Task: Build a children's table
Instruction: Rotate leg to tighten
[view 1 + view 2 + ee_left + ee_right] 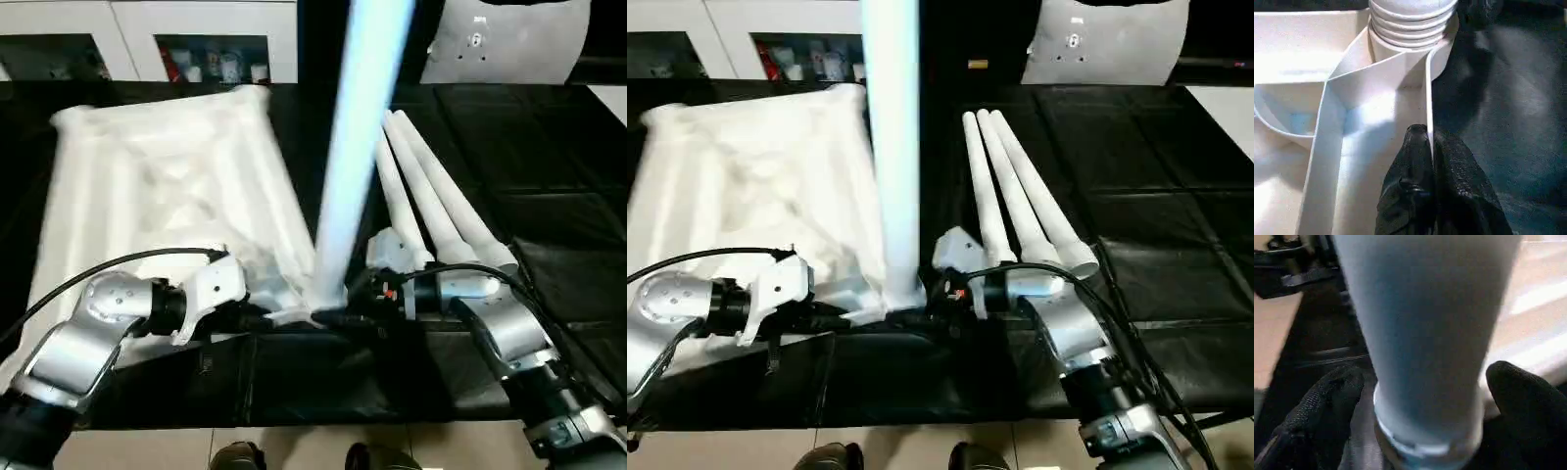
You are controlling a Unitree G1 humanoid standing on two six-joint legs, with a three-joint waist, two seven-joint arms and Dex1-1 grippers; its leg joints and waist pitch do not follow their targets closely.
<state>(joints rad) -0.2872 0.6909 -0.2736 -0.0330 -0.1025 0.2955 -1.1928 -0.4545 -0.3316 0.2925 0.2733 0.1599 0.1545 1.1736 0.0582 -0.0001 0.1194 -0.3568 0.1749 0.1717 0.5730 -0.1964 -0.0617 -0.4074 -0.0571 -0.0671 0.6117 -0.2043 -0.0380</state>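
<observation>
The children's table top [167, 186] lies upside down on the black work surface, its ribbed underside facing up. One white leg [353, 147] stands upright in the round socket [1410, 29] at the top's near right corner. My left gripper [1429, 138] is shut on the thin side wall of the top just beside that socket. My right gripper [1425, 391] is open around the base of the upright leg, with a black finger [1327, 401] on either side of it. Three more legs [431, 196] lie side by side to the right.
A white cabinet [196, 39] with shelves stands behind the work surface, and a grey-white panel [509, 39] leans at the back right. The black surface's front edge [313, 421] runs just below my forearms. Black cables loop from both wrists.
</observation>
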